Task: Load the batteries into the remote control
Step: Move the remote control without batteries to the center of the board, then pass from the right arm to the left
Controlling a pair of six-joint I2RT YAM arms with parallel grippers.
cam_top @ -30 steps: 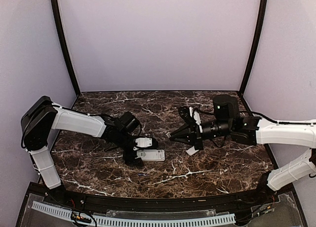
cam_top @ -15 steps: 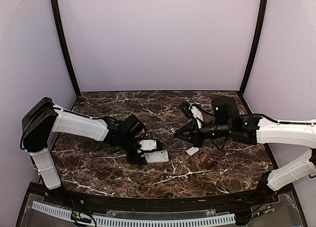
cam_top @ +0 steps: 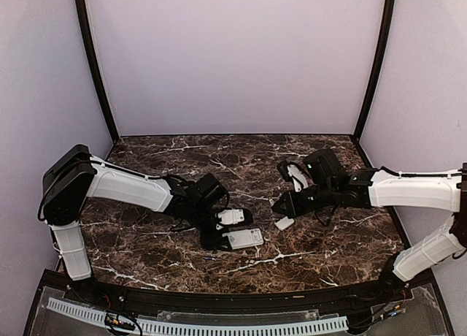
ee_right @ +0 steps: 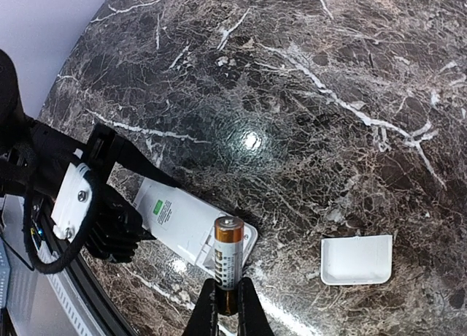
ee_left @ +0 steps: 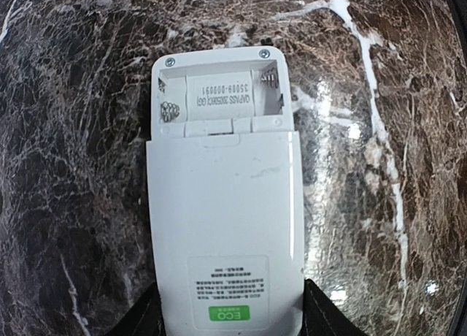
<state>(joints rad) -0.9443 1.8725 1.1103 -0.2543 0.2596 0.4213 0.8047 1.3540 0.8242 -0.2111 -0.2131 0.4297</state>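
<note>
Remote control (cam_top: 244,238) now nearer white cover (cam_top: 284,223)

Robot lab booth, plain lilac walls (cam_top: 233,58), dark marble tabletop (cam_top: 241,150)

On the back of the remote control (ee_left: 222,219), a sticker (ee_left: 228,288) at the end opposite the open battery compartment (ee_left: 219,98) carries a green patch reading "ECO"; the fine print above it is too small to read. Inside the compartment, upside-down print includes what looks like "35009-000091". No lettering can be read on the battery (ee_right: 228,252).
</note>
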